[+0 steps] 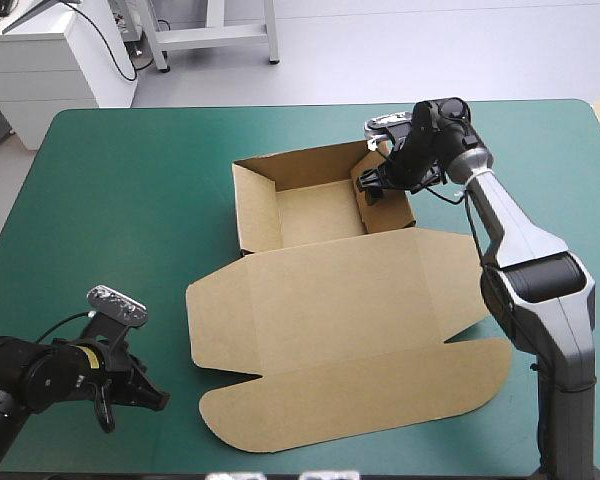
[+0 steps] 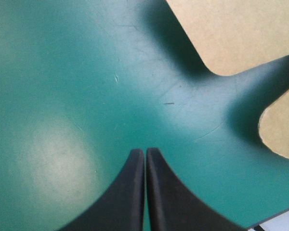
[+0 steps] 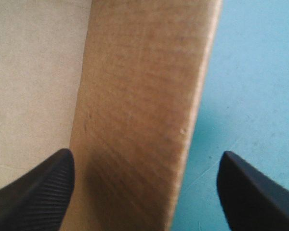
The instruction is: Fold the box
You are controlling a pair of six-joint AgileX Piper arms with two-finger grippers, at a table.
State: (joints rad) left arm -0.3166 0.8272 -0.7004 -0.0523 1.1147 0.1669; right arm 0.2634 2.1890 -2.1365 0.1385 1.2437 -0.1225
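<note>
Box [image 1: 325, 300] wall between spread right fingers [image 3: 33, 192]; left fingers [image 2: 132, 192] pressed together, empty, lid flaps [image 2: 241, 33] ahead.

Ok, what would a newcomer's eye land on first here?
The brown box in the middle of the table: an open tray with its big lid lying flat toward the near edge. The right gripper is at the tray's right wall, jaws open astride it. The left gripper is shut over the near-left corner.

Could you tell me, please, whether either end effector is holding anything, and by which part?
Nothing is held. The right end effector stands open astride the right wall of the box; the left end effector is shut over the teal-green cover.
</note>
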